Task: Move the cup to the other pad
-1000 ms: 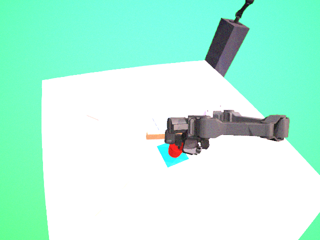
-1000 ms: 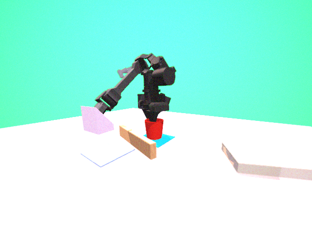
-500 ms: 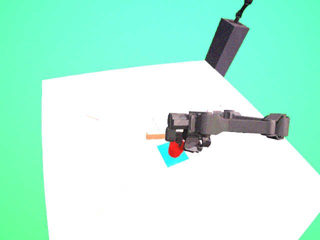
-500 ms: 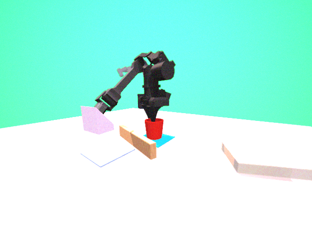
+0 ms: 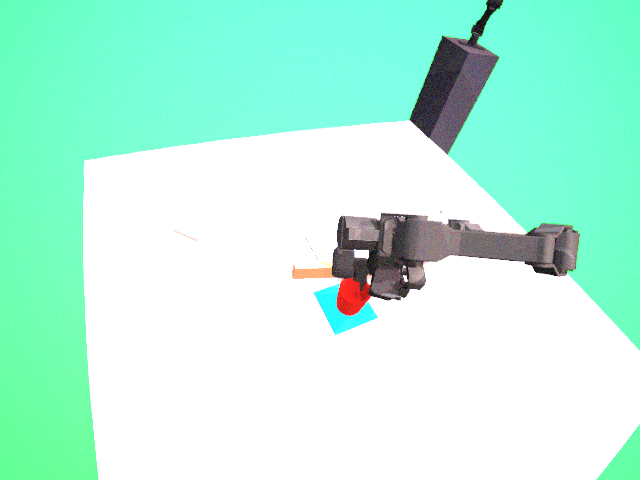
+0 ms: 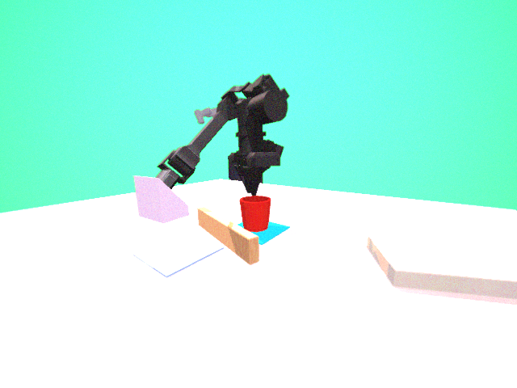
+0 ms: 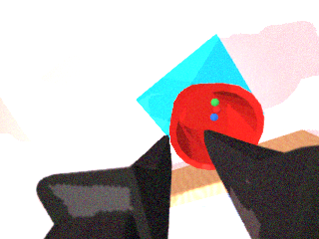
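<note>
Item: red cup [image 6: 254, 213]. It stood upright on the cyan pad [image 6: 273, 230], directly below my gripper [image 6: 252, 191]. In the exterior view my fingertips sat just above the rim, at its far part, about midway across. In the wrist view my two dark fingers straddled the near wall of the cup, one outside it and one over the mouth, with a visible gap on each side of the wall. My fingers were parted and held nothing; the cup rested on its own.

Contents: a green marble [image 7: 214, 102] and a blue marble [image 7: 213, 117] lay inside the cup, beyond my fingertips, close together.

Item: cyan pad. It extended beyond and to the left of the cup in the wrist view; the cup sat toward the pad's near corner.

Item: wooden bar [image 6: 227, 234]. It lay on edge on the white table [image 6: 334, 334], just beside the pad, on my near side of the cup.

Item: pale lilac block [image 6: 158, 204]. It stood further off, past the bar.

Open room: bare tabletop lay beyond the pad, on the side away from the bar.
</note>
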Controlling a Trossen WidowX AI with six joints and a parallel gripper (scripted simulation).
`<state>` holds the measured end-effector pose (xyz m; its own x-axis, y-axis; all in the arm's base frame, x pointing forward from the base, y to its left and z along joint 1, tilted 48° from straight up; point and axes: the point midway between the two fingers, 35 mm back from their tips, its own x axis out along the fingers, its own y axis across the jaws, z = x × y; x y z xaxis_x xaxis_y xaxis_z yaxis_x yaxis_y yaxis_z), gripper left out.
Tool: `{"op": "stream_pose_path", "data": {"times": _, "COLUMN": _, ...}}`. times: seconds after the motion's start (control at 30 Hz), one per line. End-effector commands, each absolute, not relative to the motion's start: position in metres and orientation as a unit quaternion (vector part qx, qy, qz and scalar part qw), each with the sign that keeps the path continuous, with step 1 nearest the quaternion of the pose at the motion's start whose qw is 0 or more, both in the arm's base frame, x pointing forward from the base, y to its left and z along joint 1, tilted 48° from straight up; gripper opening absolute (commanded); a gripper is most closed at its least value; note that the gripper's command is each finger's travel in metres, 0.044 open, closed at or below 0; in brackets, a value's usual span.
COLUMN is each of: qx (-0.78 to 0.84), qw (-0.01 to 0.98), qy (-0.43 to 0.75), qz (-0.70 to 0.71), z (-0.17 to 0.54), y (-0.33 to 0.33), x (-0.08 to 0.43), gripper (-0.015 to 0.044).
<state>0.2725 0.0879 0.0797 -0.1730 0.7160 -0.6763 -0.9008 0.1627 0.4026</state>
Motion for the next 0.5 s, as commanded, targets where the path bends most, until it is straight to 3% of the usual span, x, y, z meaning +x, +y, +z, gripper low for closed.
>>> {"op": "stream_pose_path", "data": {"times": 0.0, "qx": -0.111, "qw": 0.633, "qy": 0.424, "qz": 0.638, "z": 0.0829, "y": 0.0843, "x": 0.2737, "gripper": 0.0128}}
{"op": "stream_pose_path", "data": {"times": 0.23, "qx": -0.111, "qw": 0.633, "qy": 0.424, "qz": 0.639, "z": 0.0888, "y": 0.0781, "x": 0.2749, "gripper": 0.0128}}
{"op": "stream_pose_path", "data": {"times": 0.47, "qx": -0.108, "qw": 0.634, "qy": 0.424, "qz": 0.638, "z": 0.0865, "y": 0.0806, "x": 0.2741, "gripper": 0.0312}}
